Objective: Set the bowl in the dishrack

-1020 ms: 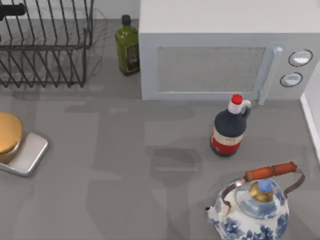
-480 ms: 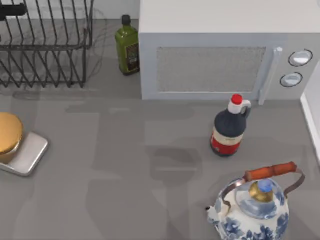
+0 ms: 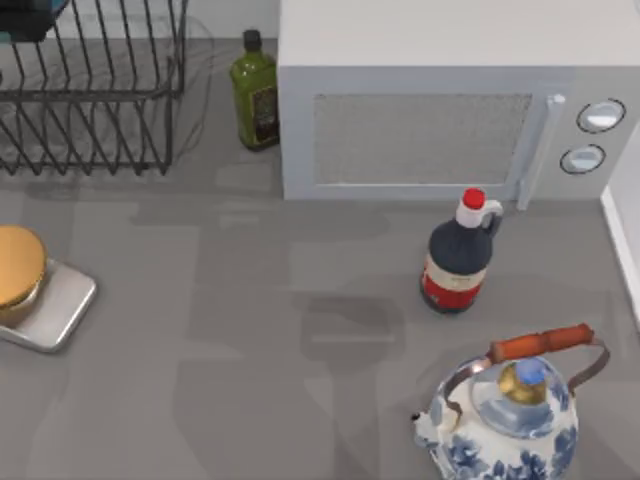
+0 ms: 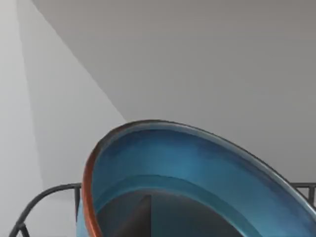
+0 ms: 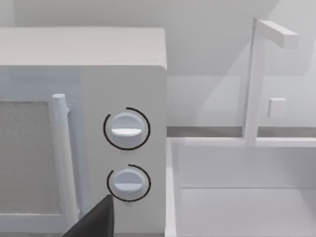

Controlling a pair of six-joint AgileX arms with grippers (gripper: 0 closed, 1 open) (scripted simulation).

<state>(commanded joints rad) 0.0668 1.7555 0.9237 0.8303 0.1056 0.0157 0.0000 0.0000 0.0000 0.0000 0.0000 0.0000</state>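
Bowl (image 4: pixel 197 168): tilted over rack (image 3: pixel 90 100), top-left corner, blue edge newly coming into top view; left gripper's hold cannot be told; placing nearing; right arm parked by microwave (image 5: pixel 84 123)

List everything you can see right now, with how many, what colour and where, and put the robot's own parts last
bowl: one, glossy blue with a reddish-brown rim, tilted above the rack wires in the left wrist view
dishrack: one, black wire, top view's far left
olive oil bottle: one, green, between rack and microwave
microwave: one, white, two round knobs, far centre to right
sauce bottle: one, dark with red cap and label, in front of the microwave
teapot: one, blue-and-white, brown handle, near right
kitchen scale: one, silver with a gold round top, left edge
sink: one, white with a faucet, right of the microwave
left gripper: dark, at the rack's far left corner
right fingers: dark tip, facing the microwave knobs
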